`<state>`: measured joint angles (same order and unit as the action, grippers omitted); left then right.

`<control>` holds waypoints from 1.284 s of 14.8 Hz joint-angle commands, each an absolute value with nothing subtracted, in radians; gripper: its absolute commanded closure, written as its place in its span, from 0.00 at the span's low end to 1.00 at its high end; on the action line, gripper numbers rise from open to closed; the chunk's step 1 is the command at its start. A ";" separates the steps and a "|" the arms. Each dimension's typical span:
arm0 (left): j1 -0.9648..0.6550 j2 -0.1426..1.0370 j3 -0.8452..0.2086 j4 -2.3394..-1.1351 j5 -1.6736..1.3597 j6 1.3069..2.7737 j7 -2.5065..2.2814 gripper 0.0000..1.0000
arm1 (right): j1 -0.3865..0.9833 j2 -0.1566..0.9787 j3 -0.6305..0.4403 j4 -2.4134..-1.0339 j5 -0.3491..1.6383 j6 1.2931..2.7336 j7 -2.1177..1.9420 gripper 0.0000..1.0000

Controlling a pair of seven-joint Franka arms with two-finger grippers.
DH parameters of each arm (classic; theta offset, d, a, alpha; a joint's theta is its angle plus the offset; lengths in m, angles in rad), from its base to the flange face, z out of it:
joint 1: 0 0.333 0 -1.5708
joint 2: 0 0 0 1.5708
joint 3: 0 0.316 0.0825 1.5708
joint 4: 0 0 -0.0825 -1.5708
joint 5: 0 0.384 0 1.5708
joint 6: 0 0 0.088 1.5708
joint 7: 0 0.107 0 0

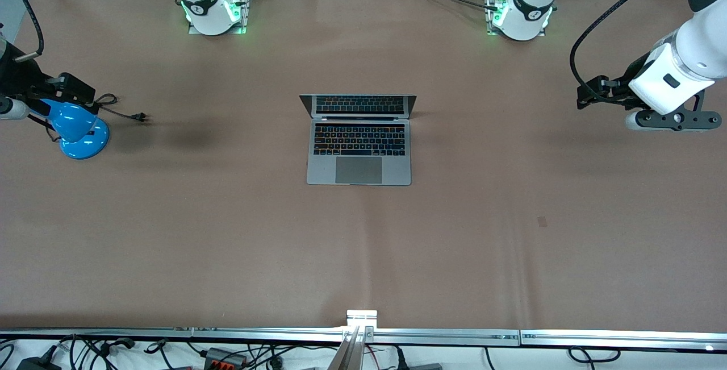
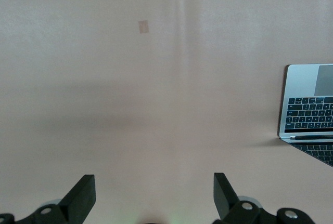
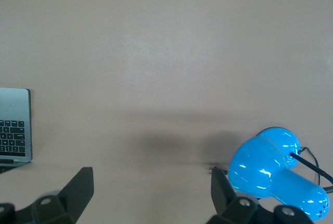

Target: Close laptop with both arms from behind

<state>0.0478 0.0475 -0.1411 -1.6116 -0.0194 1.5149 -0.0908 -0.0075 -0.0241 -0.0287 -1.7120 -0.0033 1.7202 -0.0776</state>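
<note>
The silver-grey laptop (image 1: 359, 148) lies open in the middle of the table, its screen raised and facing the front camera; the logo on its lid is hidden. One edge of it shows in the left wrist view (image 2: 309, 107) and in the right wrist view (image 3: 13, 125). My left gripper (image 1: 589, 96) is open and empty, up in the air over bare table at the left arm's end, well apart from the laptop; its fingers (image 2: 83, 195) stand wide. My right gripper (image 1: 71, 88) is open and empty over the right arm's end, above a blue lamp; its fingers (image 3: 78, 187) stand wide.
A blue desk lamp (image 1: 79, 128) lies at the right arm's end, its black cord and plug (image 1: 139, 116) trailing toward the laptop; it also shows in the right wrist view (image 3: 276, 174). A small darker patch (image 1: 542, 221) marks the brown cloth. A metal rail (image 1: 363, 333) edges the table.
</note>
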 commanded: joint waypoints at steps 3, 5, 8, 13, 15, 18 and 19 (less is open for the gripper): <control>0.051 0.057 -0.138 -1.597 -0.029 1.496 -0.074 0.00 | -0.018 -0.031 -0.020 -1.700 -0.008 1.709 -0.089 0.00; 0.054 0.054 -0.138 -1.601 -0.031 1.493 -0.072 0.00 | -0.018 -0.028 -0.018 -1.700 -0.006 1.713 -0.089 0.00; 0.055 0.055 -0.133 -1.601 -0.035 1.490 -0.087 0.47 | -0.020 -0.028 -0.018 -1.700 -0.005 1.715 -0.092 0.00; 0.069 0.052 -0.137 -1.597 -0.035 1.444 -0.077 0.99 | -0.017 -0.029 -0.017 -1.706 -0.003 1.718 -0.087 0.91; 0.067 0.052 -0.138 -1.592 -0.037 1.414 -0.078 0.99 | -0.017 -0.029 -0.017 -1.704 -0.003 1.710 -0.087 1.00; 0.069 0.052 -0.138 -1.588 -0.044 1.411 -0.078 0.99 | -0.015 -0.026 -0.012 -1.704 -0.002 1.704 -0.080 1.00; 0.069 0.052 -0.137 -1.589 -0.052 1.410 -0.078 0.99 | -0.011 -0.020 -0.009 -1.704 0.002 1.686 -0.089 1.00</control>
<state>0.0575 0.0497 -0.1338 -1.6106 -0.0231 1.4343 -0.0914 -0.0074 -0.0234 -0.0238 -1.7118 -0.0029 1.7161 -0.0776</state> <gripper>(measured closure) 0.991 0.938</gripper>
